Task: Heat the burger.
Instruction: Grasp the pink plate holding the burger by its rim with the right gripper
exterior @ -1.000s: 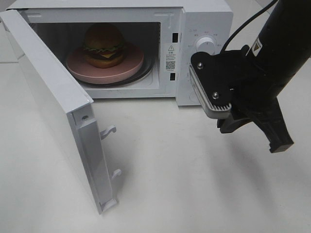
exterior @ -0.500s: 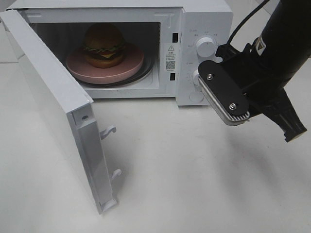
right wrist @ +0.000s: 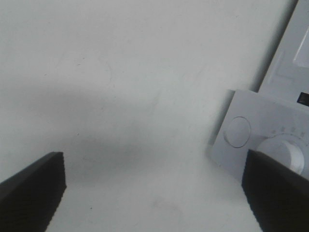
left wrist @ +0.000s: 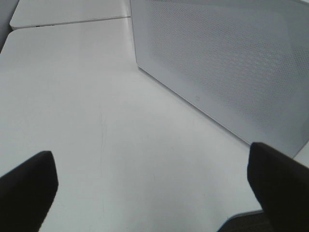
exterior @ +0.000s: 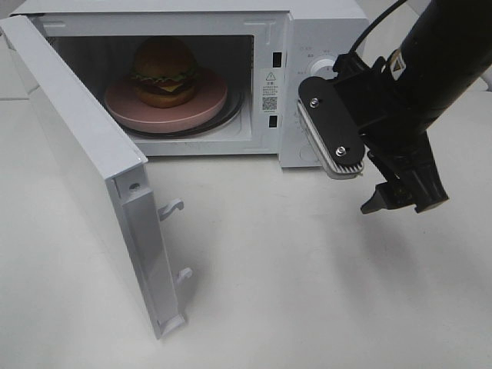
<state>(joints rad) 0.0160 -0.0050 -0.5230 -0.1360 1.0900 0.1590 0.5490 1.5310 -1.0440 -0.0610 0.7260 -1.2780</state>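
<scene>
Your brown-bun burger (exterior: 164, 71) sits on round pink plate (exterior: 123, 105) inside white microwave (exterior: 323, 31), door (exterior: 84, 169) swung open. Lower knob hidden behind right arm. Right gripper (exterior: 403, 200) spread wide, empty, well apart from burger. Left gripper (left wrist: 154, 188) wide, empty, outside overhead view.

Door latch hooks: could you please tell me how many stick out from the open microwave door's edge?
2: an upper hook and a lower hook, both on the microwave door edge facing the table.
</scene>
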